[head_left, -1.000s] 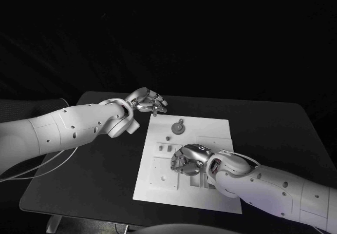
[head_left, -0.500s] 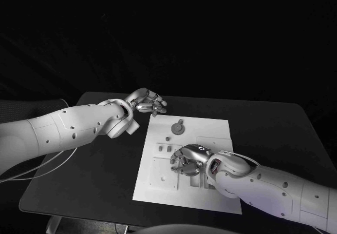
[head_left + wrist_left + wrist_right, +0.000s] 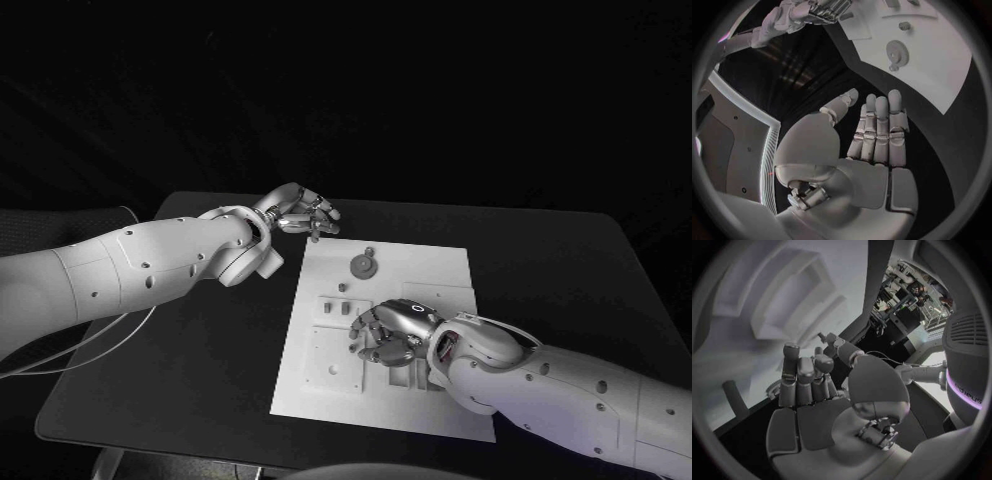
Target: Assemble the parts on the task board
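- Over the last second the right hand [image 3: 387,332] is seen to have crept slightly toward the near edge of the task board [image 3: 433,262], while staying low over the board's middle.
- Its fingers [image 3: 797,375] are curled inward at the corner of the square plate, left of the recessed slots; whether a part is pinched between them cannot be told, as the fingertips are hidden from above and nothing is clearly seen in the wrist view.
- The left hand [image 3: 299,212] is found almost where it was, held just off the board's far left corner, over the black table [image 3: 173,350].
- In the left wrist view its fingers [image 3: 879,125] are held straight and close together, the thumb apart, and nothing is held.
- The small shift is judged to be the right hand opening and drawing off a small peg in the square plate, so an insertion step is probably finished.
- The round gear-like part [image 3: 366,263] is seated on the far half of the board, well apart from both hands; small parts [image 3: 338,308] stand just beside the right hand.
- The board is laid flat on the table's middle, its long edges running away from the robot.
- The room beyond the table is dark, and nothing is made out there in the head view.
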You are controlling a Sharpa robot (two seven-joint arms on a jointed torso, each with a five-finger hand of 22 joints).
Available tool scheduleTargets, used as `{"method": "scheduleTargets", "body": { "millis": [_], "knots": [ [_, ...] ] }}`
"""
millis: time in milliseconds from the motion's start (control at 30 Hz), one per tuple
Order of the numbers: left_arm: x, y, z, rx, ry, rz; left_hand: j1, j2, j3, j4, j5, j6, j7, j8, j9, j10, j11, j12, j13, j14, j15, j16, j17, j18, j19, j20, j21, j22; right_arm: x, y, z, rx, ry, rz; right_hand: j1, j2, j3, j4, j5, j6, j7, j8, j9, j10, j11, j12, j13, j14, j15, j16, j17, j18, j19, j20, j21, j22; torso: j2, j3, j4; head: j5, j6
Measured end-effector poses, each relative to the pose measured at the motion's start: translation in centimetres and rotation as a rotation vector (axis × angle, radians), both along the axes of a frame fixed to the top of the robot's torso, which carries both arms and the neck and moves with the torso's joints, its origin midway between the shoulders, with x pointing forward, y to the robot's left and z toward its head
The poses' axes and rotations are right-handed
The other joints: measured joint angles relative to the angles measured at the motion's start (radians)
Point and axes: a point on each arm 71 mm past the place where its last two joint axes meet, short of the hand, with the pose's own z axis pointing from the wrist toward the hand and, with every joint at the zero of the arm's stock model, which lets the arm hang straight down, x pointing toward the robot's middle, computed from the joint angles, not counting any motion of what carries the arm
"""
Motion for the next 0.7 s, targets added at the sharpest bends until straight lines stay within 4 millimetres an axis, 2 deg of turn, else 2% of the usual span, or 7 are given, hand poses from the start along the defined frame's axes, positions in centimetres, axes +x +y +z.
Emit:
{"method": "scheduleTargets", "body": {
  "millis": [400, 700],
  "knots": [
    [0.0, 0.4, 0.0, 0.002, 0.000, 0.007, 0.000, 0.000, 0.000, 0.000, 0.000, 0.000, 0.000, 0.000, 0.000, 0.000, 0.000, 0.000, 0.000, 0.000, 0.000, 0.000, 0.001, 0.000, -0.001, 0.001, 0.000, 0.000, 1.5, -2.2, 4.6, 0.072, -0.045, -0.067, 0.000, 0.000, 0.000, 0.000, 0.006, 0.002, 0.002, 0.001, 0.000, 0.000, 0.000, 0.004, 0.001, 0.000, 0.000, 0.000, 0.001, 0.000, 0.001, -0.001, 0.005, 0.001, -0.001, 0.0012, -0.0011, -0.009, 0.019],
    [0.0, 0.6, 0.0, 0.004, 0.001, 0.011, 0.000, 0.000, 0.000, 0.000, 0.000, 0.001, -0.001, 0.000, 0.000, 0.000, 0.000, 0.000, 0.000, 0.000, 0.000, 0.000, 0.001, 0.000, 0.002, -0.002, 0.000, 0.001, 3.5, -6.3, 6.4, 0.072, -0.061, -0.167, -0.002, -0.002, -0.008, 0.003, 0.006, 0.003, 0.002, 0.005, -0.002, 0.000, 0.000, 0.004, 0.001, 0.003, 0.004, 0.000, 0.001, 0.000, 0.003, -0.002, 0.005, 0.001, 0.000, 0.0016, -0.0012, -0.015, 0.028]
  ]
}}
